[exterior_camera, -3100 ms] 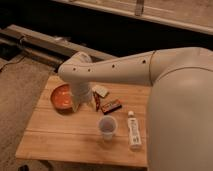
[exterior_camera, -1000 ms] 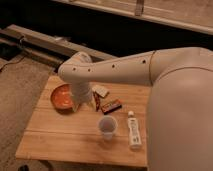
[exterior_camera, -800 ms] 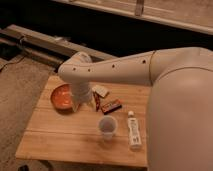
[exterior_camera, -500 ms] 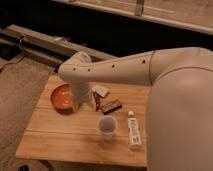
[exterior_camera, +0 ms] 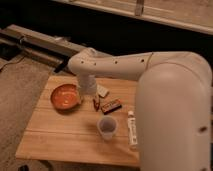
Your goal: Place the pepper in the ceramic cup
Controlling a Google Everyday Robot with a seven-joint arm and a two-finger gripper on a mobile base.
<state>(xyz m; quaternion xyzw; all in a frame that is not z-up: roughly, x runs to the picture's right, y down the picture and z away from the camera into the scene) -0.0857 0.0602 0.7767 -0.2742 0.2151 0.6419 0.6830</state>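
The ceramic cup (exterior_camera: 107,126) stands upright toward the wooden bench's (exterior_camera: 55,137) front edge, with a white tube (exterior_camera: 132,129) just to its right. Behind them, mid-bench, a brown-red packet (exterior_camera: 111,105) lies beside the pepper (exterior_camera: 95,104). The gripper (exterior_camera: 93,98) sits directly over the pepper; it is not grasping it. An orange bowl (exterior_camera: 65,96) sits near the left edge.

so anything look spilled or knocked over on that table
Nothing stands out. The ceramic cup stands upright, the orange bowl sits level, and the pincer is above the pepper beside the bowl.
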